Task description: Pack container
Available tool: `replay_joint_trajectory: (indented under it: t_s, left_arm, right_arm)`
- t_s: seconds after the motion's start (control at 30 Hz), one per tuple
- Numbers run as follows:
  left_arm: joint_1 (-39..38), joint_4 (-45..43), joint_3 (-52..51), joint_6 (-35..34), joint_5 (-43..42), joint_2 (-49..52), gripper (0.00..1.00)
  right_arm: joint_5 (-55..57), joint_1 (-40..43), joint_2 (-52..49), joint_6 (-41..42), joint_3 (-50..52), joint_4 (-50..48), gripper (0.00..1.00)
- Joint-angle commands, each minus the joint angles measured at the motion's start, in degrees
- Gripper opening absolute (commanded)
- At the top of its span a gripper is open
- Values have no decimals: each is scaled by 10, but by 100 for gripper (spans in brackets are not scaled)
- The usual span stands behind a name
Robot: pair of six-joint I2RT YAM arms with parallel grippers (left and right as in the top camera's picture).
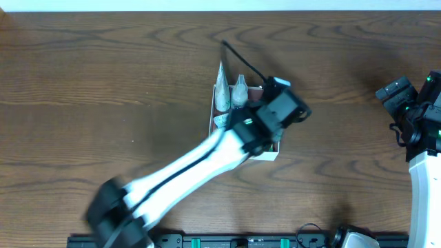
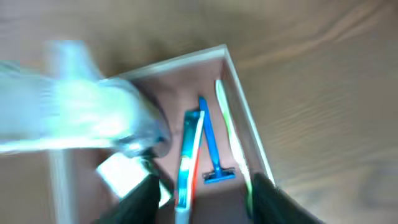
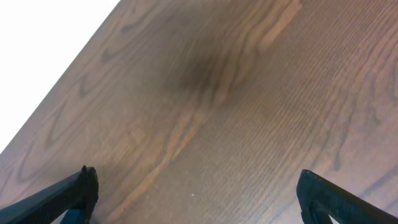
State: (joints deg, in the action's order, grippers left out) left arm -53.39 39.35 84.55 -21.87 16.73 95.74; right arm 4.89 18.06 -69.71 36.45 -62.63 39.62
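The container is a shallow white-walled box in mid-table, mostly covered by my left arm. In the left wrist view its wall frames a pinkish floor. On that floor lie a blue razor, a white tube with blue and red stripes, a green-and-white toothbrush and a small white item. Clear bottles stand at the box's far left corner. My left gripper hovers over the box, open, its fingers apart on either side of the tube's end without touching it. My right gripper is open over bare wood.
The dark wooden table spreads all round the box. My right arm stays at the far right edge, well apart from the box. A black cable runs from the left wrist over the table behind the box.
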Motion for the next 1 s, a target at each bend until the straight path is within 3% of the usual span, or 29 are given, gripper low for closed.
replay_joint_trajectory:
  t_s: [0.0,0.07,0.17,0.2,0.23,0.7,0.97]
  left_arm:
    - [-1,33,1,45,5,-86,55]
    - [-1,60,1,45,5,-128,57]
    - [0,115,1,45,5,-188,72]
    - [-1,135,1,45,5,-204,80]
    - [-1,162,1,45,5,-221,98]
    - [0,459,0,44,5,-328,98]
    - [-1,491,-37,40,5,-329,98]
  right_arm:
    - [2,3,0,4,-4,1,99]
    - [2,3,0,3,-4,1,99]
    - [2,3,0,4,-4,1,99]
    - [2,3,0,4,-4,1,99]
    - [2,3,0,4,-4,1,99]
    - [2,3,0,4,-4,1,99]
    - [2,3,0,4,-4,1,99]
